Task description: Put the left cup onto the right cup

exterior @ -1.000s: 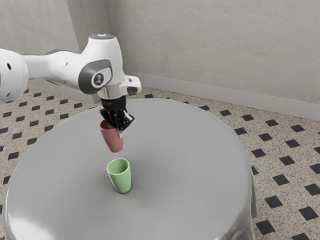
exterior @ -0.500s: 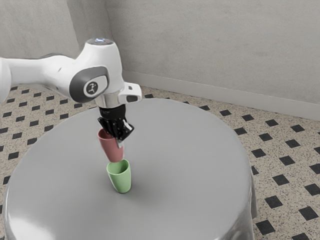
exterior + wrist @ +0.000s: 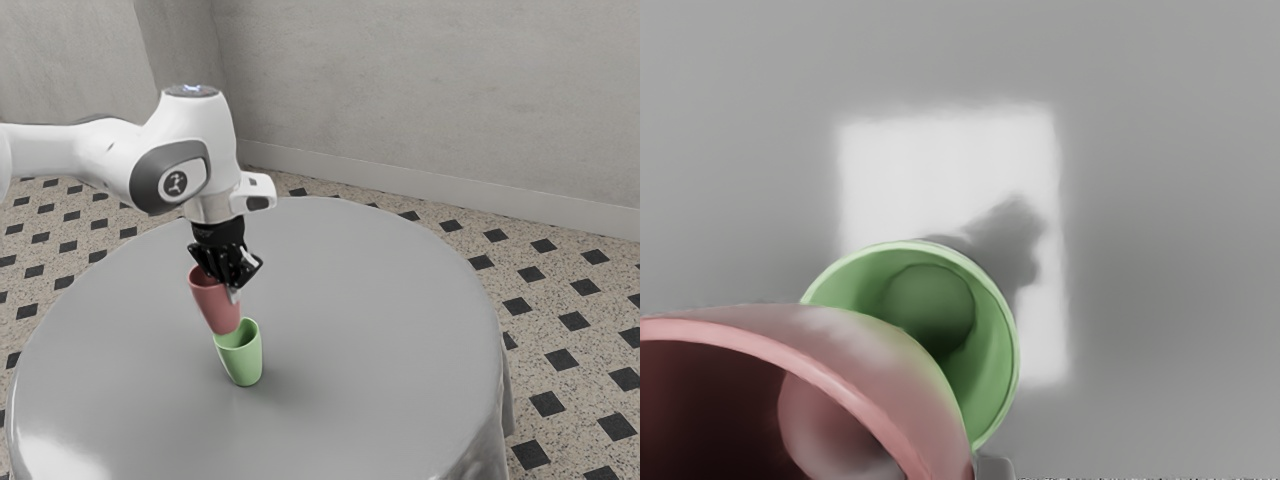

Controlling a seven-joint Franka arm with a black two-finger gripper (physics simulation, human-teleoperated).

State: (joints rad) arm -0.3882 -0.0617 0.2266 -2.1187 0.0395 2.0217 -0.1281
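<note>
My gripper [image 3: 224, 271] is shut on the rim of the red cup [image 3: 215, 301], which hangs tilted over the round grey table [image 3: 380, 330]. The red cup's base sits just above the rim of the green cup [image 3: 240, 352], toward the exterior view's left of it, and seems to touch or slightly enter its mouth. The green cup stands upright on the table. In the wrist view the red cup [image 3: 820, 400] is large and close under my hand, partly covering the open mouth of the green cup [image 3: 950, 320].
The table's curved edge [image 3: 495, 340] drops to a checkered floor [image 3: 570, 290] on the exterior view's right. A grey wall [image 3: 420, 90] rises behind. A bright patch of light [image 3: 950, 190] lies on the tabletop beyond the green cup.
My arm has carried the red cup down and toward the exterior view's left; its base went from well above the green cup to the green cup's rim. The green cup stayed put.
</note>
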